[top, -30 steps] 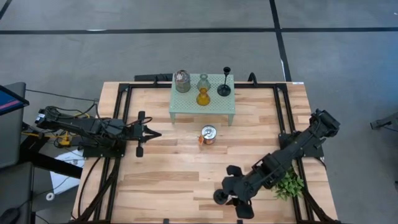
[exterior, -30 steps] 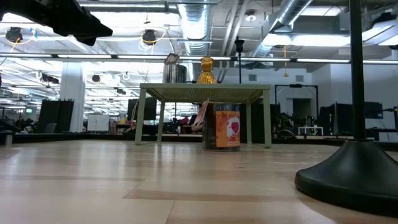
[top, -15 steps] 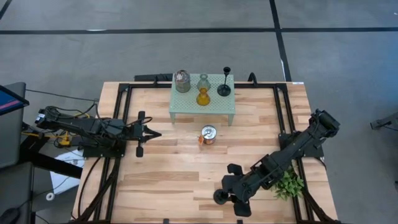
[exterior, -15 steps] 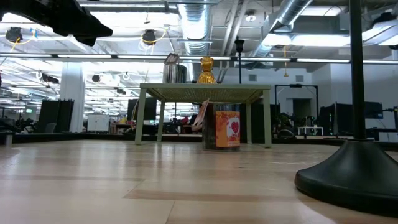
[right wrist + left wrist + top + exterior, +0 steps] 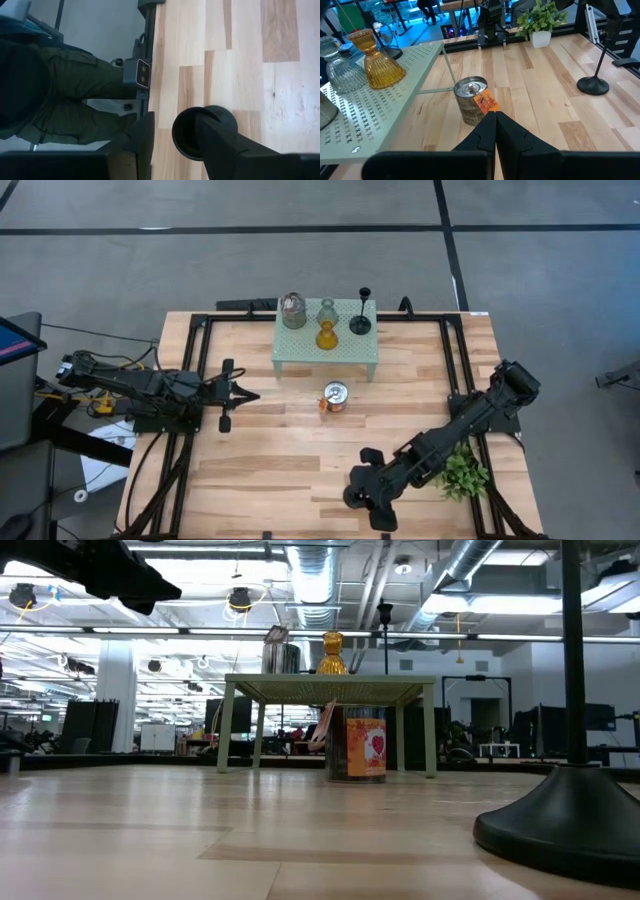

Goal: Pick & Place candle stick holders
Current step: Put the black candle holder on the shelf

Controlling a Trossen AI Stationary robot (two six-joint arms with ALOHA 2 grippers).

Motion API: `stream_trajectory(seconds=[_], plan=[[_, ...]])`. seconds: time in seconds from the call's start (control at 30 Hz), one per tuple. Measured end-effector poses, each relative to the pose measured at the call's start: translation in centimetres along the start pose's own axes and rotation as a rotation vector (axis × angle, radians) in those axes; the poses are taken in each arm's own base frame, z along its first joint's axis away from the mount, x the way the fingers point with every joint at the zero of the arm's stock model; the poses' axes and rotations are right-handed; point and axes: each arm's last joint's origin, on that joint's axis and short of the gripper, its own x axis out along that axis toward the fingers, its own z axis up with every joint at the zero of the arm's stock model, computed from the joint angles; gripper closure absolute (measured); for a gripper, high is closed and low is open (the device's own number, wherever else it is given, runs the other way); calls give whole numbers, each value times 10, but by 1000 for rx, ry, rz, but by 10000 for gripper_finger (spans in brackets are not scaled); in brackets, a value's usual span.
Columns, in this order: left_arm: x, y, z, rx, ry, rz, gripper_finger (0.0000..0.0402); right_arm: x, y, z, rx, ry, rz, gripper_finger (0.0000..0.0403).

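A black stemmed holder [image 5: 352,498] stands on its round base [image 5: 560,830] near the table's near edge. My right gripper [image 5: 360,486] is open at it, with one finger on each side of the holder [image 5: 186,134]. The orange-and-silver tin [image 5: 335,397] stands on the table in front of the pale green stand [image 5: 300,355]. On the stand are the silvery jar [image 5: 293,310], the clear glass [image 5: 328,311], the amber glass [image 5: 326,336] and a slim black stick holder [image 5: 360,318]. My left gripper [image 5: 245,394] is shut and empty over the table's left part, pointing at the tin [image 5: 472,105]. My right gripper has its fingers on either side of the black holder, coming from the table's right. One finger [image 5: 220,142] overlaps the holder's round part [image 5: 200,117] in the wrist view; I cannot tell whether it touches. The holder stands upright on the table.
A leafy green plant [image 5: 465,475] stands at the near right corner, beside my right arm. Black frame rails [image 5: 195,380] run along the table's sides. A person's dark trousers [image 5: 65,100] show beyond the near edge. Bare wood lies between the tin and the near edge.
My right gripper has moved a little toward the table's left, closer around the black holder, which has stayed in place. My left arm has kept still.
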Motion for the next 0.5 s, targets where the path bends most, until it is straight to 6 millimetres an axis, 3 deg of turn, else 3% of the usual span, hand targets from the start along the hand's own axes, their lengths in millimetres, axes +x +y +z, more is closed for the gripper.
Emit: stream_trajectory(seconds=[0.2, 0.5], plan=[[2, -1, -1, 3, 10, -1, 394, 0, -1, -1, 40, 11, -8, 281], [3, -1, -1, 6, 19, -3, 394, 0, -3, -3, 104, 42, -13, 268]])
